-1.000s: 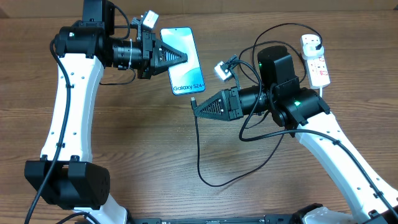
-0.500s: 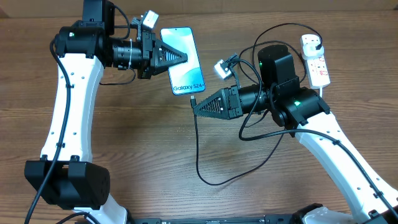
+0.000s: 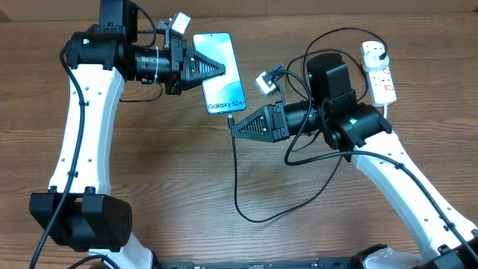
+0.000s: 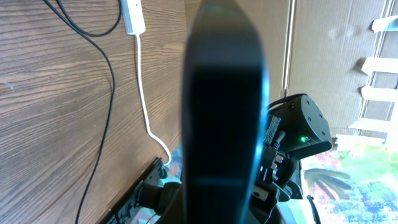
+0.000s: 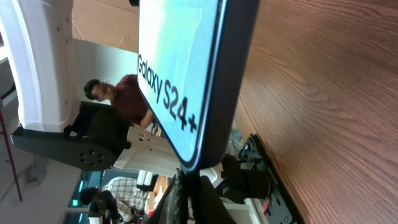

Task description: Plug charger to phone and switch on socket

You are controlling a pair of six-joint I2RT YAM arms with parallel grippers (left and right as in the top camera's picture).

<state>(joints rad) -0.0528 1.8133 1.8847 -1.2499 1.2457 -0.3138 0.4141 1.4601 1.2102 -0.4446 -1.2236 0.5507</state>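
The phone, with a light blue screen and dark "Galaxy S24+" text, is held off the table at the back centre. My left gripper is shut on its left side. In the left wrist view the phone is a dark blurred edge that hides the fingers. My right gripper is shut on the connector tip of the charger, just below the phone's bottom edge. In the right wrist view the tip touches the bottom edge of the phone. The black cable loops over the table to the white socket.
The socket's thick white cord runs along the wooden table towards the right arm's base. The charger's slack forms a wide loop on the table under the right arm. Cardboard panels stand behind the table.
My right gripper has edged slightly up and left with the connector, closer to the phone's bottom edge. The left arm and the phone have not moved.
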